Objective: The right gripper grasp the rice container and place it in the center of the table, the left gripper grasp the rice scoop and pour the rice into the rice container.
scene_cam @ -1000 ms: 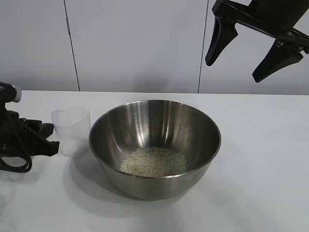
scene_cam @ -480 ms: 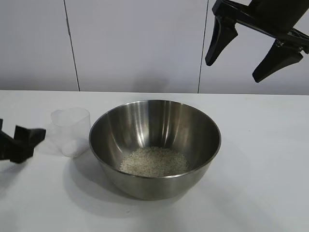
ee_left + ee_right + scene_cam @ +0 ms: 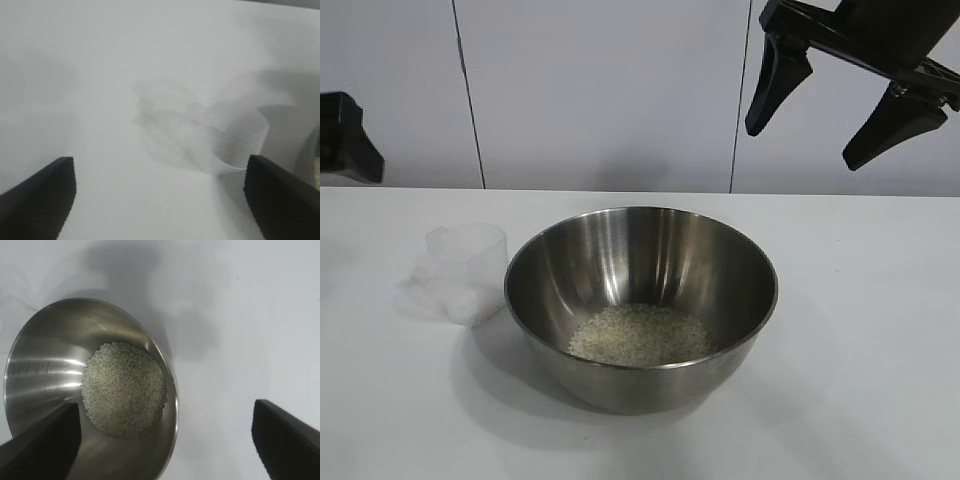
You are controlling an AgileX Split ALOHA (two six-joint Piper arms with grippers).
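the table (image 3: pixel 860 330) is wide, white and flat, and near its middle stands the rice container (image 3: pixel 640 300), a big shiny steel bowl that sits upright. the rice (image 3: pixel 638 334) lies as a low heap on the bottom of it, so i judge that the pouring is done. what remains for me is only to leave everything quiet.

my right gripper (image 3: pixel 830 100) hangs high above the far right side of the bowl, its two fingers spread wide and holding nothing. in its wrist view the bowl and the grains are off to the left.

my left gripper (image 3: pixel 160 200) is up at the far left edge of the scene, well apart from the bowl. in its wrist view both fingers are far from each other, and between them i see the table and the clear cup down on it, so it holds nothing.

the rice scoop (image 3: pixel 468 272), the small clear cup, stands upright on the table just beside the left wall of the bowl. whether they touch, i cannot tell.

to finish well, i think both arms should stay high and go away slowly, because the light cup would tip easily from a small knock.
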